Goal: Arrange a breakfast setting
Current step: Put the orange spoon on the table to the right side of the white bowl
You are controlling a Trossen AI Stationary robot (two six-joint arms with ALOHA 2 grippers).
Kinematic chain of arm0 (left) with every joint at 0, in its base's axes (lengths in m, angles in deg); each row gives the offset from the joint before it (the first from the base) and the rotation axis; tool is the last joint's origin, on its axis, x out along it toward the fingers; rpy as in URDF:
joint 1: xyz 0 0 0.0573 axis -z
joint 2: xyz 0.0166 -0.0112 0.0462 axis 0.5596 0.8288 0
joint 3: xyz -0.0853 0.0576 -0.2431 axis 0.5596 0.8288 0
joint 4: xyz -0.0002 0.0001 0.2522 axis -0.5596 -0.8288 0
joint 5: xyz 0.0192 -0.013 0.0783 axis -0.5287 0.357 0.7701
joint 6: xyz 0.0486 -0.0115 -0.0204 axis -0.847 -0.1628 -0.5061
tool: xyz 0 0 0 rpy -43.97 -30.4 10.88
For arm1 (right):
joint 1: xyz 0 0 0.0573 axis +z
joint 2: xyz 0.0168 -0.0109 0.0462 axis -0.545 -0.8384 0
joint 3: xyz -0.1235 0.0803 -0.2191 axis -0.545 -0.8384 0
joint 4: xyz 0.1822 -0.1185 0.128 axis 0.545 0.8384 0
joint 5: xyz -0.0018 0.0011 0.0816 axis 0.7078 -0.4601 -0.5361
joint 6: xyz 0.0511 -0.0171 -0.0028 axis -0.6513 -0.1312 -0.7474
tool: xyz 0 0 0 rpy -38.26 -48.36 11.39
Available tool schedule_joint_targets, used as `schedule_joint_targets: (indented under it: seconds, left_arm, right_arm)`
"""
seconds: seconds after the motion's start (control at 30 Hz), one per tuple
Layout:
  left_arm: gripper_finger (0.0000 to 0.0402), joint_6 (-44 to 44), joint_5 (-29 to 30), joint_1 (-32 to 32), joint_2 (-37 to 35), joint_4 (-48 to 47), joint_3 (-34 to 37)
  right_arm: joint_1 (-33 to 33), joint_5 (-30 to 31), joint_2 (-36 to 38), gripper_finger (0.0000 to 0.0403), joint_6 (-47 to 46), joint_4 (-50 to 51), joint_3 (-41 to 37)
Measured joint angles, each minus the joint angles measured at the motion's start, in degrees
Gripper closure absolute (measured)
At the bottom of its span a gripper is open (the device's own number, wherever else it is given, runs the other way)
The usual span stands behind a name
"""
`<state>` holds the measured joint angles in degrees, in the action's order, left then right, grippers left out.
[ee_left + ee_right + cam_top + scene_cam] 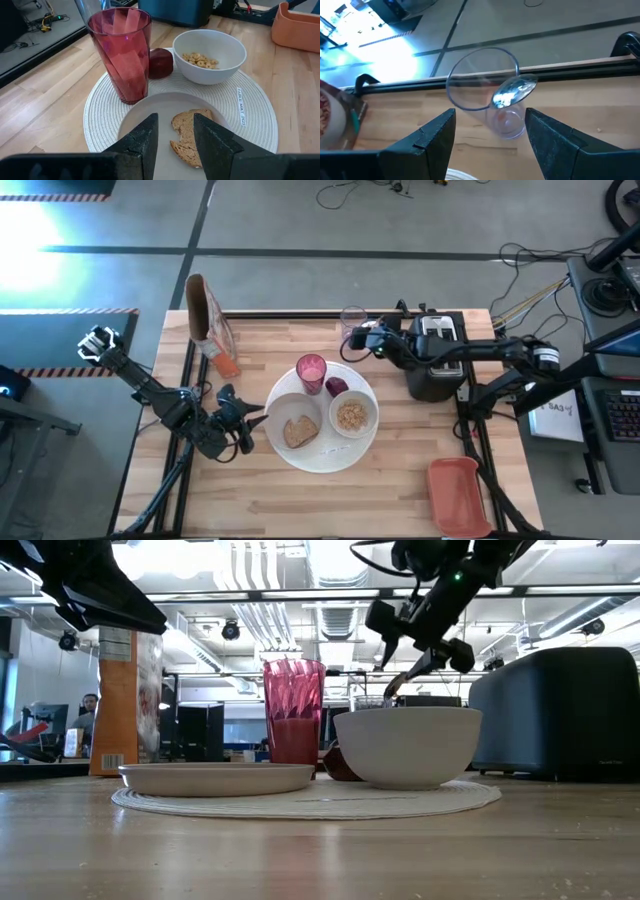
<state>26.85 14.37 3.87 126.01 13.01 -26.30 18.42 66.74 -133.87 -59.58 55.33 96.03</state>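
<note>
Floor: we see grey concrete [300,220], red-striped tape [70,310], loose cables [360,192].
Ceiling: we see pipes, ducts [265,595].
Light: we see glare [25,250].

Left arm: we see it reach in from the table's left edge, elbow bent, forearm raised
Left gripper [250,423]: fingers [145,145] parted by a narrow gap, pointing toward the table's centre
Right arm: we see it extend from the right side across the table's far edge
Right gripper [358,338]: raised, fingers [432,135] half open
</note>
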Motion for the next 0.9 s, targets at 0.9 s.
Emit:
schedule_joint_targets:
  seconds: [0.9]
  left_arm:
    - [0.0294, 0.00, 0.00, 0.01, -0.76, -0.90, -0.02]
  right_arm:
    - [-3.66, -1.15, -3.68, 0.0210, 3.32, -4.87, 0.00]
